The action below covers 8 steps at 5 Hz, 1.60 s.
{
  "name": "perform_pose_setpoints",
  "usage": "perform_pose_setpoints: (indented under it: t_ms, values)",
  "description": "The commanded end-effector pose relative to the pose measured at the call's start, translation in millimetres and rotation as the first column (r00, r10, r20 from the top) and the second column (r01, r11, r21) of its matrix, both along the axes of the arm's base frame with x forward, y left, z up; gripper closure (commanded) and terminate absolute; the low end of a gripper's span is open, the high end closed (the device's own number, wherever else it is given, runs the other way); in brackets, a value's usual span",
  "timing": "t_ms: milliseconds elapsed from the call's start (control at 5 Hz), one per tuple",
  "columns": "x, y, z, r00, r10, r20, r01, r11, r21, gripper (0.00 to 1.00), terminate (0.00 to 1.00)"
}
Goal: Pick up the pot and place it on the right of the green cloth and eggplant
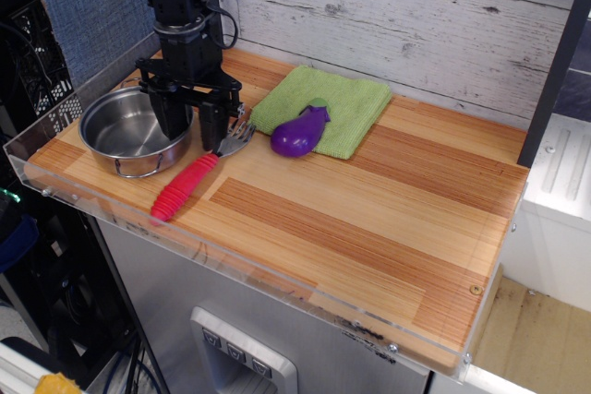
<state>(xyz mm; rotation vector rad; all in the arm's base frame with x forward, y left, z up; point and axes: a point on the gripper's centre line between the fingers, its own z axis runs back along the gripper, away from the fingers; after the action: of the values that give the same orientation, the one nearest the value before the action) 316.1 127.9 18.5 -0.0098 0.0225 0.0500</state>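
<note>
One pot (132, 132) rim section behind fingers (171, 117)

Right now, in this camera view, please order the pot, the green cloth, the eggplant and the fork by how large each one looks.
1. Green cloth, largest, though the pot looks close to it.
2. Pot, partly hidden by the gripper.
3. Fork, long but thin.
4. Eggplant, smallest.

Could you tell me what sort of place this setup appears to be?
Probably a lab mock-up of a kitchen counter: a wooden countertop edged with clear acrylic, a whitewashed plank backdrop, and play-kitchen props, namely a toy eggplant, a steel pot and a red-handled fork.
</note>
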Motion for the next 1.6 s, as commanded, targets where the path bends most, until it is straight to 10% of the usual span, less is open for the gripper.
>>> perform_pose_setpoints:
  t_ms: [0, 400, 800, 1400]
  values:
    - [0.2, 2.9, 8.4, 1.0, 0.0, 0.028, 0.0, 1.0, 0.013, 1.0, 0.0]
    - [-1.2, -9.7, 29.7, 0.996, 0.06, 0.07, -0.065, 0.995, 0.073, 1.0, 0.0]
    - [-6.3, -42.6, 108.6, 0.964, 0.1, 0.245, -0.131, 0.985, 0.112, 1.0, 0.0]
    - [24.9, -188.9, 106.7, 0.963, -0.146, 0.228, 0.157, 0.987, -0.029, 1.0, 0.0]
